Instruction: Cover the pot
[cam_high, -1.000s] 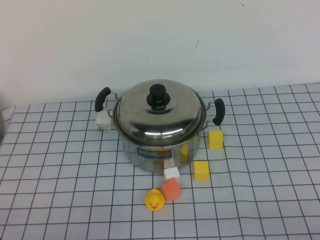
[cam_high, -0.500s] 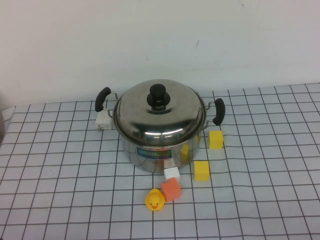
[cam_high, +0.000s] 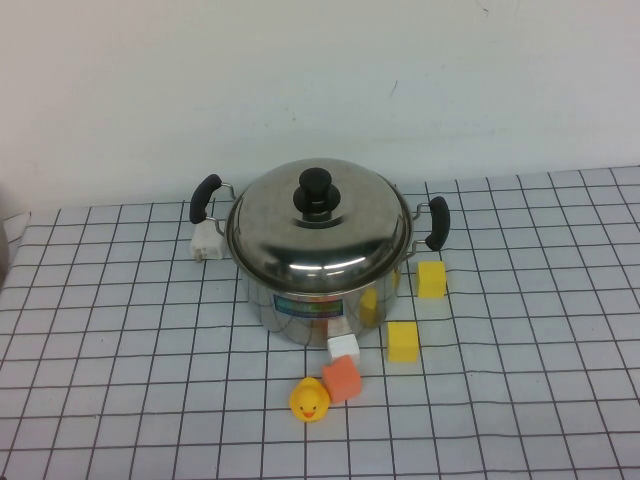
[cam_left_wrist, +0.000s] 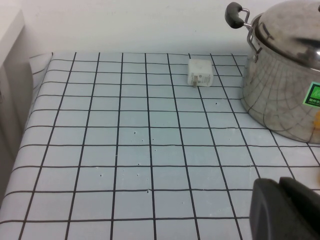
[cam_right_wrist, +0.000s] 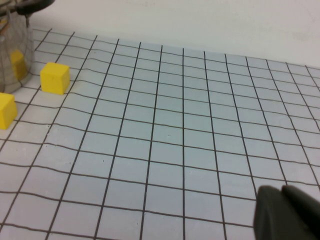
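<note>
On table: upright pot (cam_high: 318, 300) (lidded)

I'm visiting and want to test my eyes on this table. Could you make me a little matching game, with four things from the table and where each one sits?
Things:
1. lid
2. duck
3. white plug
4. orange block

Places:
A. under the pot's left handle
B. on top of the pot
C. touching the duck's right side
D. nearest the front table edge

Pairs: 1-B, 2-D, 3-A, 4-C

The left gripper and the right gripper show only at the wrist views' edges, away from the pot.
</note>
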